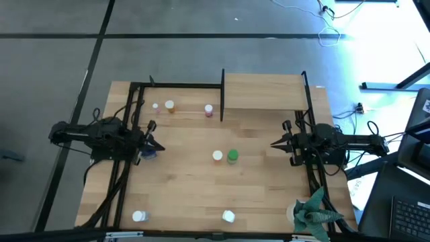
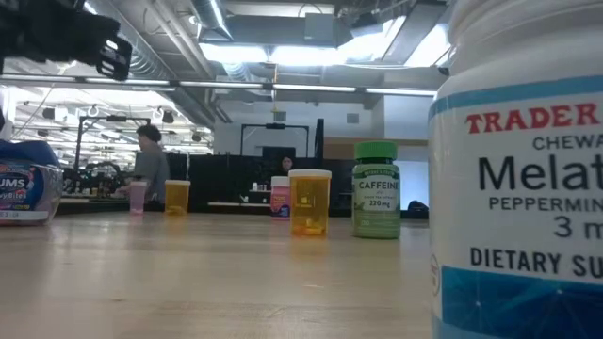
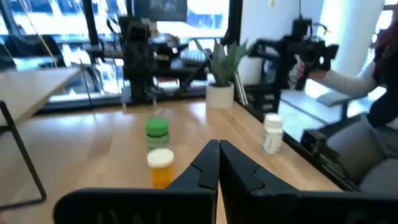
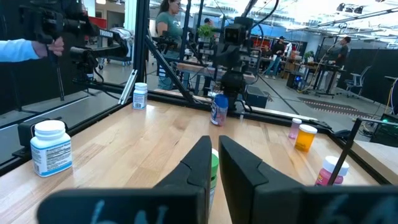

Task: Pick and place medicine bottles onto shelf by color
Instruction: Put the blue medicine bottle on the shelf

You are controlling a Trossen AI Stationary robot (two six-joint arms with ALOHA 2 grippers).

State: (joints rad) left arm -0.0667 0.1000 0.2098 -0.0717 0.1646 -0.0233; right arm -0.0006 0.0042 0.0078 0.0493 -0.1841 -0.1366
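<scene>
Green and orange bottles (image 1: 226,156) stand mid-worktop (image 1: 181,181), well short of the shelf (image 1: 263,91), and with both the left gripper (image 1: 154,146) and right gripper (image 1: 277,144) hovering, jaws clenched, I'd open one wide, then descend squarely over a cap.

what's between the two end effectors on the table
In the high view, an orange bottle and a green bottle stand side by side between the left end effector and right end effector.
</scene>
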